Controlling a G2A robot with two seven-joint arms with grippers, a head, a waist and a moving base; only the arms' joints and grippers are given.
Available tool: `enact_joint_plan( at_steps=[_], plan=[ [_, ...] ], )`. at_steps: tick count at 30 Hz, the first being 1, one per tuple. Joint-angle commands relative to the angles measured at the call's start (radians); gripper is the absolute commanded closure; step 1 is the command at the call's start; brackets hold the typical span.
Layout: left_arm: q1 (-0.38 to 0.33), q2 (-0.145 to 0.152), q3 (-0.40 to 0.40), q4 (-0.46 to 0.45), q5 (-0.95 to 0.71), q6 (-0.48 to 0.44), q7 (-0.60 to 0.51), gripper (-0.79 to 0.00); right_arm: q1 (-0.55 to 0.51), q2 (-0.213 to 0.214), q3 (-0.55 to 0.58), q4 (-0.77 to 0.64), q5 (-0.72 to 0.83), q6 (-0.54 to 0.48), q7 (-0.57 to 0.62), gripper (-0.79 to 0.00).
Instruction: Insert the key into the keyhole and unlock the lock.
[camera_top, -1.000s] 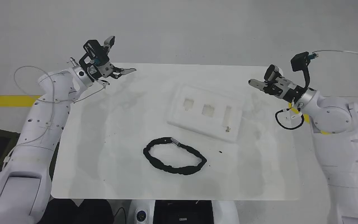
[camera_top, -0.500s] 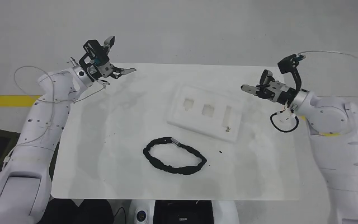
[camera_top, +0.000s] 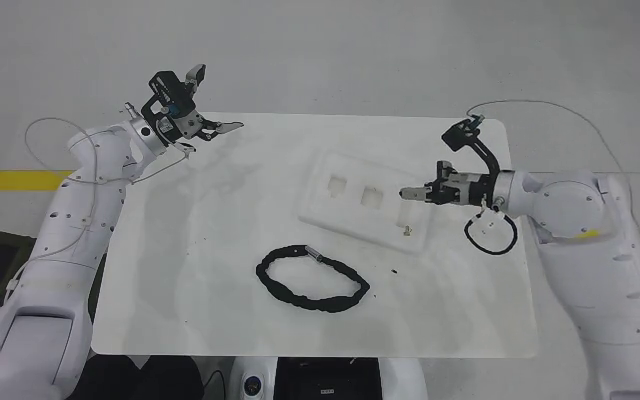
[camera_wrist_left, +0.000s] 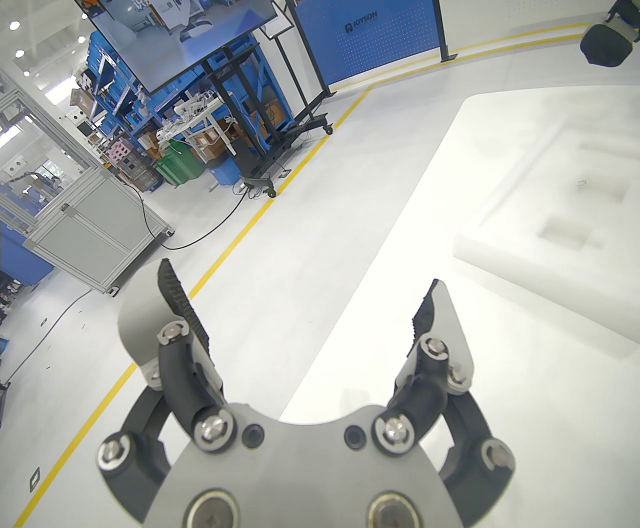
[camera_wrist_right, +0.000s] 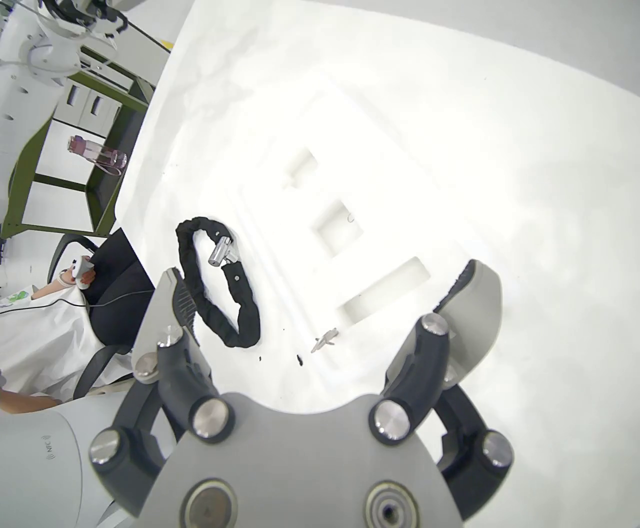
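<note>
A black fabric-covered chain lock (camera_top: 312, 279) (camera_wrist_right: 219, 287) lies in a loop near the table's front middle, its silver lock cylinder (camera_top: 311, 253) (camera_wrist_right: 219, 250) at the loop's far side. A small metal key (camera_top: 407, 231) (camera_wrist_right: 325, 339) rests on the front right corner of the white foam tray (camera_top: 340, 216) (camera_wrist_right: 380, 165). My right gripper (camera_top: 412, 192) (camera_wrist_right: 320, 287) hangs open over the tray's right end, high above and behind the key. My left gripper (camera_top: 222, 128) (camera_wrist_left: 300, 300) stands open at the table's far left corner, holding nothing.
The foam tray has three recesses (camera_top: 372, 196); a thin wire ring (camera_wrist_right: 350, 217) lies in the middle one. A tiny dark speck (camera_top: 397, 268) sits on the table by the tray. The white table (camera_top: 200, 300) has free room left and right of the lock.
My right arm has swung in from the table's right edge toward the tray and now hovers high over its right end. The left arm has not moved.
</note>
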Motion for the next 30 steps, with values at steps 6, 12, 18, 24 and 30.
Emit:
enact_joint_plan(
  at_steps=[6,12,18,24,30],
  plan=[
    [0.000,0.000,0.000,0.000,0.000,0.000,0.000,-0.785,0.000,0.004,-0.055,-0.031,-0.038,0.056,0.085,-0.785],
    [0.000,0.000,0.000,0.000,0.000,0.000,0.000,-0.785,-0.021,0.011,-0.072,-0.057,-0.079,0.091,0.126,-0.785],
    [0.000,0.000,0.000,0.000,0.000,0.000,0.000,-0.785,-0.047,0.018,-0.093,-0.125,-0.156,0.136,0.151,-0.785],
    [0.000,0.000,0.000,0.000,0.000,0.000,0.000,-0.785,-0.060,0.019,-0.130,-0.143,-0.204,0.161,0.152,-0.785],
    [0.000,0.000,0.000,0.000,0.000,0.000,0.000,-0.785,-0.053,0.019,-0.155,-0.137,-0.223,0.179,0.155,-0.653]
  ],
)
